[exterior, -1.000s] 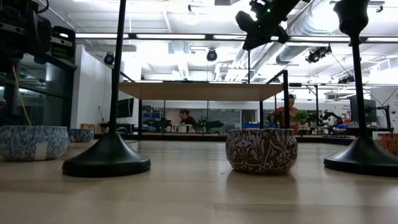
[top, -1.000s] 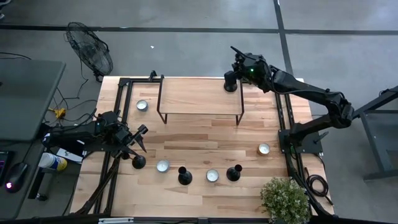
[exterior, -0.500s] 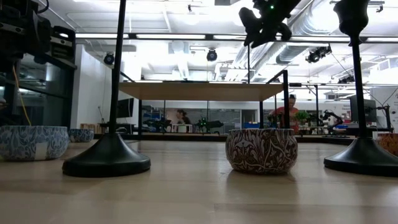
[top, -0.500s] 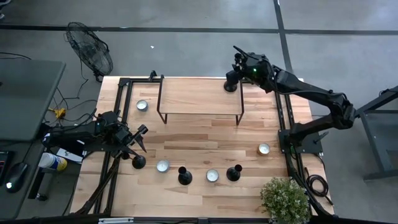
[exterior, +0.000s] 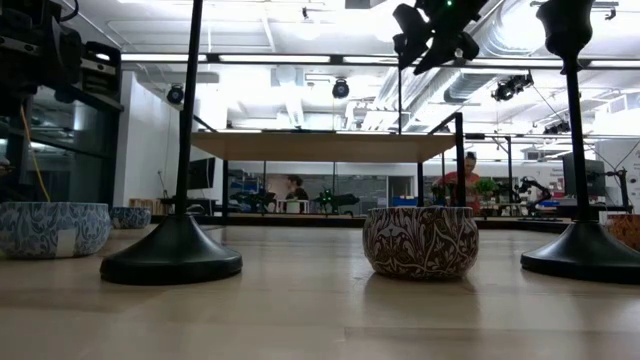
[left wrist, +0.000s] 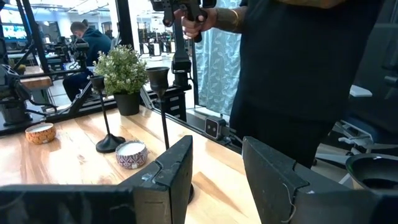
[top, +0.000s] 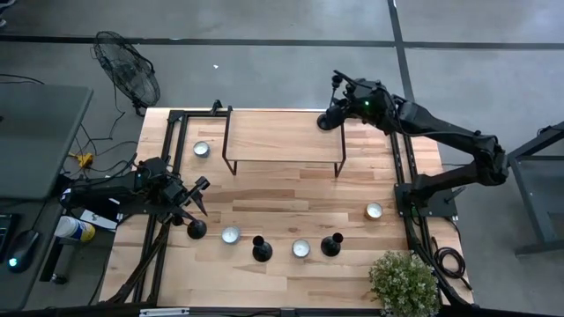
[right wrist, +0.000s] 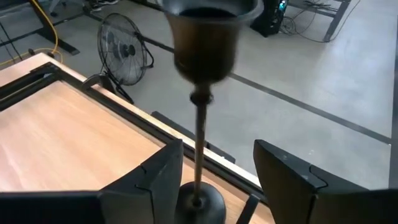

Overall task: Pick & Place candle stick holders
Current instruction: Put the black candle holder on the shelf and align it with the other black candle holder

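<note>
I had the tall matte black metal candlestick holder [top: 327, 119] standing upright on the far right corner of the raised wooden shelf with black wire legs [top: 282, 136], presumably its drop spot. The right gripper [top: 342, 104] sat beside that corner, fingers spread wide either side of the thin stem, touching nothing (released, I judged). Three more holders stood in front of the shelf; the left gripper [top: 196, 195] waited by the leftmost one [top: 196, 229], fingers apart and empty.

Scene evenly lit from overhead ceiling strip lights [exterior: 300, 58], glare seen along them in the low view, soft shadows cast on the wooden table [top: 282, 189], near candle cup [right wrist: 205, 34] blurred.
</note>
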Tool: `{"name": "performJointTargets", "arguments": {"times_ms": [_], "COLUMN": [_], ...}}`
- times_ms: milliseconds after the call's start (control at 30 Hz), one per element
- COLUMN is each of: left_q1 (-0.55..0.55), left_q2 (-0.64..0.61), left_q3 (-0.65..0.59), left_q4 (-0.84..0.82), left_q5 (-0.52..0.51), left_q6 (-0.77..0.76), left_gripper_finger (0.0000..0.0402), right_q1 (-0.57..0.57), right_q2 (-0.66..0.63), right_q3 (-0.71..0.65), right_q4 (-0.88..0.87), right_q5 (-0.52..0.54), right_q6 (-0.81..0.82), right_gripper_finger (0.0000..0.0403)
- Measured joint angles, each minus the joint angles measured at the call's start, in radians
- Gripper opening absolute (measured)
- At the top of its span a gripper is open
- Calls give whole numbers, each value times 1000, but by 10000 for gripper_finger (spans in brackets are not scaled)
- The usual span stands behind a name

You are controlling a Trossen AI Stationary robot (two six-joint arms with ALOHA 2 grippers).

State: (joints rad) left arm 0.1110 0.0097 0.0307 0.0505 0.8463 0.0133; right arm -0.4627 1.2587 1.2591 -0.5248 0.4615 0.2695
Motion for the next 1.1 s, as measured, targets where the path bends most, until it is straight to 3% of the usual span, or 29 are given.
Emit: {"name": "performJointTargets", "arguments": {"times_ms": [467,933,1100], "left_q1": [0,0,0], "left_q2": [0,0,0], "left_q3": [0,0,0], "left_q4": [0,0,0], "left_q5": [-1,-4,-4], "left_q6": [0,0,0], "left_gripper_finger": [137,137,137], "right_q1": [120,456,592], "right_q2": [-42,-167,-205], "right_q3": [0,0,-41], "right_q4": [-137,-478,-542], "right_q5": [1,-61,-154], "right_q6": [67,249,260], "right_gripper_finger": [191,191,191]}}
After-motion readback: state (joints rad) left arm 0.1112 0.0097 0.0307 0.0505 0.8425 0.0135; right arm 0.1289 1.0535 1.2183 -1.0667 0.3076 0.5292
